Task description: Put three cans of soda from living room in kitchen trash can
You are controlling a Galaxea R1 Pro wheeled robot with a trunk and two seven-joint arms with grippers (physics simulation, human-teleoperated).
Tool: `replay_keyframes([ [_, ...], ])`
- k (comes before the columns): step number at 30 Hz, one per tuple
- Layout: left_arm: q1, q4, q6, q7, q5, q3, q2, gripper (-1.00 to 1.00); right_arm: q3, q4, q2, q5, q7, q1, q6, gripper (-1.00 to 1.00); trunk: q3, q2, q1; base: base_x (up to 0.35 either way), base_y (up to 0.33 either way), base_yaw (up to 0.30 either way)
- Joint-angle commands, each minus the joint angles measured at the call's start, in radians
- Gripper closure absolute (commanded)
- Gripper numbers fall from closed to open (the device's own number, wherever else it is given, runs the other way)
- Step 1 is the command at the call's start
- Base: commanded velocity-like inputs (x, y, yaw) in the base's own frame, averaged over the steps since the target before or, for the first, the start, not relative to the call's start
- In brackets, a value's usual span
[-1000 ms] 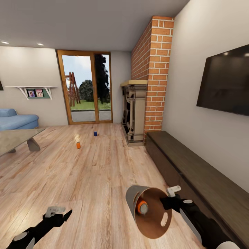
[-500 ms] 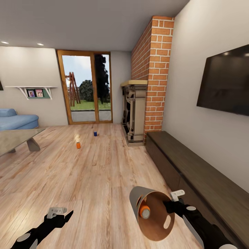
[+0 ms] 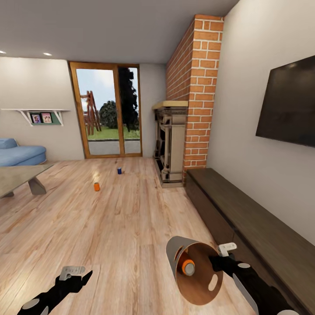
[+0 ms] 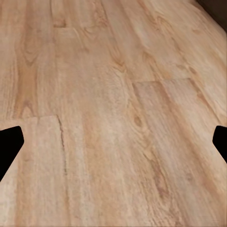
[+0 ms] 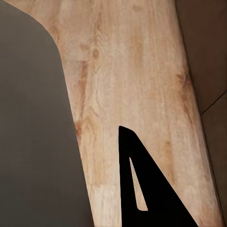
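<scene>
We find ourselves in the living room, facing the brick chimney (image 3: 196,92) and the glass doors (image 3: 106,111). Our right gripper (image 3: 218,260) is clamped on the rim of the trash can (image 3: 194,271), carried tilted with its mouth toward the head camera. One orange soda can (image 3: 188,267) lies inside it. A second orange can (image 3: 96,187) and the dark blue can (image 3: 119,171) stand upright on the wood floor (image 3: 109,227), well apart from us, the blue one nearer the doors. Our left gripper (image 3: 74,274) hangs low over bare floor, holding nothing; in the left wrist view its fingertips (image 4: 9,146) sit at opposite edges of the frame, so the jaws stand wide apart.

In our judgement the cans are light, stiff and smooth-sided, likely to slip or tip if nudged. We would take each around mid-body, from the side, with the free left gripper. The loose can in the bin may roll out if the mouth dips further
</scene>
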Motion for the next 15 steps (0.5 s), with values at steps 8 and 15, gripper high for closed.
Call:
replay_keyframes([
  [8, 0.0, 0.038, -0.003, 0.001, 0.0, -0.003, -0.028, -1.0, -0.004, 0.046, 0.002, -0.004, 0.0, -0.001, -0.053, 1.0, 0.0, 0.0, 0.0, 0.319, 0.0, 0.0],
  [15, 0.0, 0.041, -0.004, 0.001, 0.0, -0.004, -0.031, -1.0, -0.005, 0.07, 0.002, -0.005, 0.001, -0.001, -0.1, 1.0, 0.0, 0.0, 0.0, 0.31, 0.04, 0.0],
])
